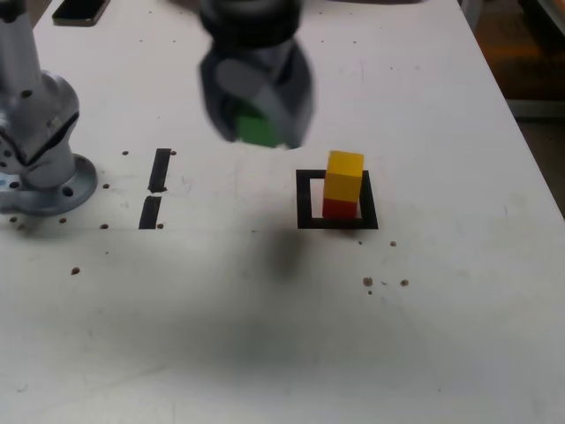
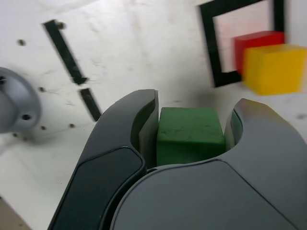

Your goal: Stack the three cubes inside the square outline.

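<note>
- The green cube is seen pinched between the two dark fingers of the gripper; in the wrist view both jaws are pressed against its opposite sides.
- In the exterior view the green cube is held clear of the table, in the upper middle of the frame, with the blurred gripper wrapped around it.
- The yellow cube is stacked on the red cube, just right of the frame's centre in the exterior view; the pair is upright.
- The stack stands within the square outline, toward its right side; the red cube's base is seen inside the black tape frame.
- In the wrist view the yellow cube, the red cube and the square outline are gathered in the upper right of the picture.
- The held cube is well apart from the stack, to the exterior view's left of it and higher in the frame.
- Two short black tape strips are laid end to end in the left half of the exterior view.
- The arm's grey base is seen at the left edge, bolted to the table.
- Small dark specks are scattered over the white surface below the outline.
</note>
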### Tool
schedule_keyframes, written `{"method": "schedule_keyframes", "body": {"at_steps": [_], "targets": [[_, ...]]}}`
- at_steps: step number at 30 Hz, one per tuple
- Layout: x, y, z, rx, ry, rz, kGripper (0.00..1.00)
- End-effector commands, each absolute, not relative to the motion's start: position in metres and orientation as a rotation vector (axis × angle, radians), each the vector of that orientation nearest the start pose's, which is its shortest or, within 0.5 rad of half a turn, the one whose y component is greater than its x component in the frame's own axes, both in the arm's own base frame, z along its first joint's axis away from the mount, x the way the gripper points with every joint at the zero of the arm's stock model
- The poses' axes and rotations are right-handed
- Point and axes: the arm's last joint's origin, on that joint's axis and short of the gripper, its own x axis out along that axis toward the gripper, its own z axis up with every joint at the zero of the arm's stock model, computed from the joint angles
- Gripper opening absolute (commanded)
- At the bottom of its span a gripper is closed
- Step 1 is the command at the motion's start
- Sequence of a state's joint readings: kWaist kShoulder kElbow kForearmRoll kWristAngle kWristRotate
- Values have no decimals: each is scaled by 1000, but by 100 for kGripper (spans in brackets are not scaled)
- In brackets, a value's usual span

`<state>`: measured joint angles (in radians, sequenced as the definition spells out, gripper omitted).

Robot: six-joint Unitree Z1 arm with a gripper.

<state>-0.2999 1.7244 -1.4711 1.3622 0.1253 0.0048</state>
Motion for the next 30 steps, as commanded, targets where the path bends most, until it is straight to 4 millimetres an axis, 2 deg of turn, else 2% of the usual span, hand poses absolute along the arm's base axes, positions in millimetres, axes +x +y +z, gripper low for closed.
{"method": "schedule_keyframes", "body": {"at_steps": [1,5,19,30], "targets": [[272,-77,341,325,1540,-143,10],[287,-77,342,300,1530,-144,10],[324,-69,316,268,1554,-103,10],[341,-72,303,267,1544,-100,13]]}}
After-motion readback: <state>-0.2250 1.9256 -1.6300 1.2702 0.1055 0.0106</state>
